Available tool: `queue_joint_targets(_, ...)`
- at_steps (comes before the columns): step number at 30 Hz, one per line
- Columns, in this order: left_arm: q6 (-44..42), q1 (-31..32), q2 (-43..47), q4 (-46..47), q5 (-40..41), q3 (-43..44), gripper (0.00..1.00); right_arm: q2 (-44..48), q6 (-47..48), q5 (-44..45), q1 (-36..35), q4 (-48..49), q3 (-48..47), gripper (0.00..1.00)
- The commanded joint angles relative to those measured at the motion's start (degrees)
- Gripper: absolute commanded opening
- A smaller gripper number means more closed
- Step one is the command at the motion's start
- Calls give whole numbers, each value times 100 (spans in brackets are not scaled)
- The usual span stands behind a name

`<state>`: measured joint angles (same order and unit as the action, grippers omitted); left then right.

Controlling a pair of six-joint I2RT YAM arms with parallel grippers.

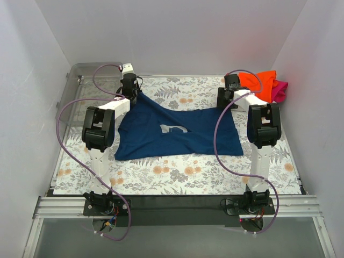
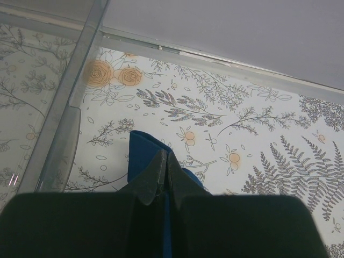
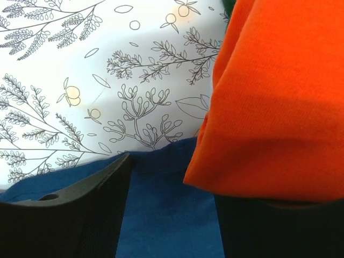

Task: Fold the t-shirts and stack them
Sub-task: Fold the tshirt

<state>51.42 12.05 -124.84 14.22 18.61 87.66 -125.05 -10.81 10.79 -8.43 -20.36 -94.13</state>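
A navy blue t-shirt (image 1: 172,131) with a pale chest print lies spread on the flowered mat. Its far left corner is lifted and pinched by my left gripper (image 1: 130,88). The left wrist view shows those jaws (image 2: 164,157) shut on the navy cloth (image 2: 142,148). My right gripper (image 1: 226,100) is at the shirt's far right corner. In the right wrist view its jaws (image 3: 172,172) stand apart, open, with navy cloth (image 3: 166,215) lying between them. A folded orange t-shirt (image 3: 279,97) hangs over and hides the right fingertip. The orange shirt (image 1: 260,80) and a magenta one (image 1: 279,90) sit at the back right.
A clear plastic bin (image 1: 80,80) stands at the back left corner, and its wall (image 2: 64,118) runs just left of my left gripper. White walls close in the mat (image 1: 177,172) on three sides. Purple cables loop over both arms.
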Motion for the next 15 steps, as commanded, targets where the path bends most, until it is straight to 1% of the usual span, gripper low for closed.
queue_joint_targets(1, -18, -54, 434, 125, 46, -12, 0, -63, -53, 354, 25, 164, -255, 53)
queue_joint_targets(7, -9, -54, 434, 125, 29, -12, 0, -177, -97, 398, 25, 164, -317, 52)
queue_joint_targets(9, -18, -54, 434, 125, 29, -12, 0, -238, -106, 346, 16, 164, -334, 47)
queue_joint_targets(11, -27, -54, 434, 125, 37, -12, 0, -265, -114, 223, 16, 164, -317, 38)
queue_joint_targets(12, -27, -54, 434, 125, 37, -12, 0, -265, -123, 196, 16, 155, -317, 27)
queue_joint_targets(13, -27, -54, 434, 125, 46, -12, 0, -248, -149, 135, 16, 164, -282, 21)
queue_joint_targets(14, -27, -54, 442, 125, 37, -12, 0, -204, -150, 117, 25, 164, -256, 12)
queue_joint_targets(15, -18, -54, 451, 134, 37, -21, 0, -169, -167, 91, 17, 164, -247, 8)
